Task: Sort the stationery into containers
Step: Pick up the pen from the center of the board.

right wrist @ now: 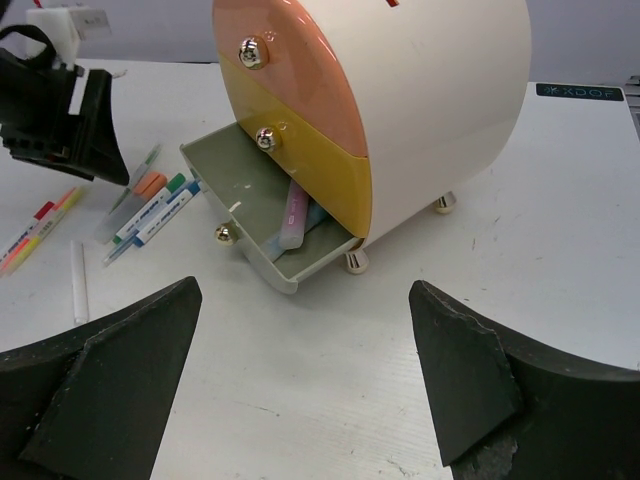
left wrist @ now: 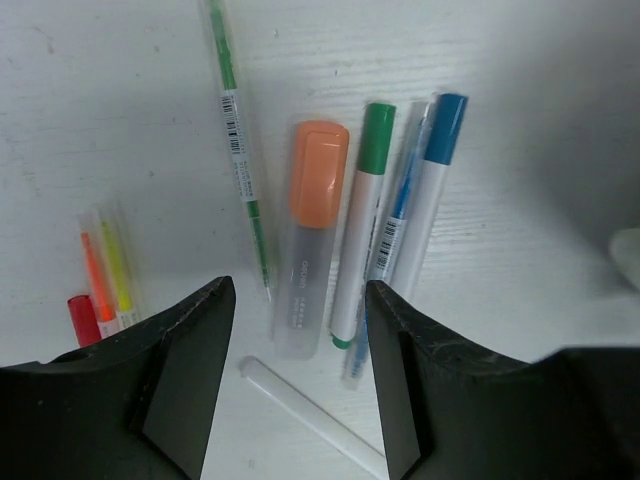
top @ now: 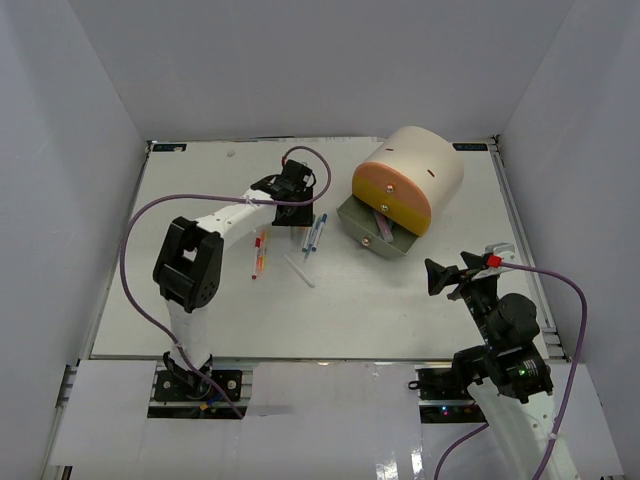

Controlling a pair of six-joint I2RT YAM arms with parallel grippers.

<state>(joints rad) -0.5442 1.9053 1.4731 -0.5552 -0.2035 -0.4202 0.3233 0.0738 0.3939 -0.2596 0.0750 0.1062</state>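
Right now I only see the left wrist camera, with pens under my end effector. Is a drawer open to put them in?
Observer: Yes. The grey bottom drawer of the cream organiser is pulled out; the two drawers above it are shut.
Operator: Is anything in it?
Observer: A pale pink pen lies inside.
Operator: Where's my other arm?
Observer: The right end effector is open and holds nothing, over the table to the right of the drawer and apart from it.
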